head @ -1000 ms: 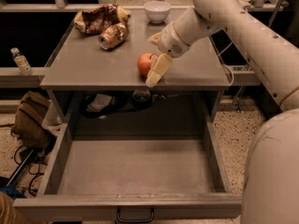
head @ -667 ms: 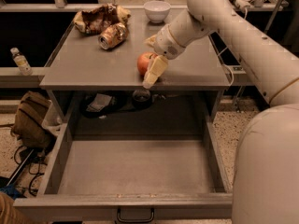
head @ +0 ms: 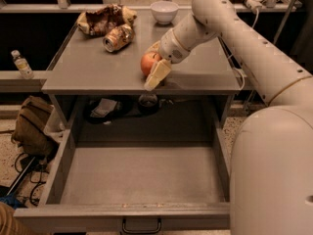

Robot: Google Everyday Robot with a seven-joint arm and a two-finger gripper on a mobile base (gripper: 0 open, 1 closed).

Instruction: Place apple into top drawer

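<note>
The red-orange apple (head: 148, 62) sits near the front edge of the grey tabletop (head: 98, 67). My gripper (head: 155, 67) is at the apple, its cream fingers (head: 157, 75) around the apple's right side and pointing down to the left. The top drawer (head: 142, 175) stands pulled out below the tabletop, its flat bottom bare, with a dark handle (head: 141, 225) at the front. The drawer lies below and in front of the apple.
A crushed drink can (head: 118, 37) and a crumpled bag (head: 102, 18) lie at the back left of the tabletop, a white bowl (head: 164, 11) at the back. A plastic bottle (head: 22, 64) stands on a ledge at left. A brown bag (head: 32, 126) lies on the floor.
My arm has swung a little left and nearer, and the gripper has shifted slightly left along the tabletop's front edge.
</note>
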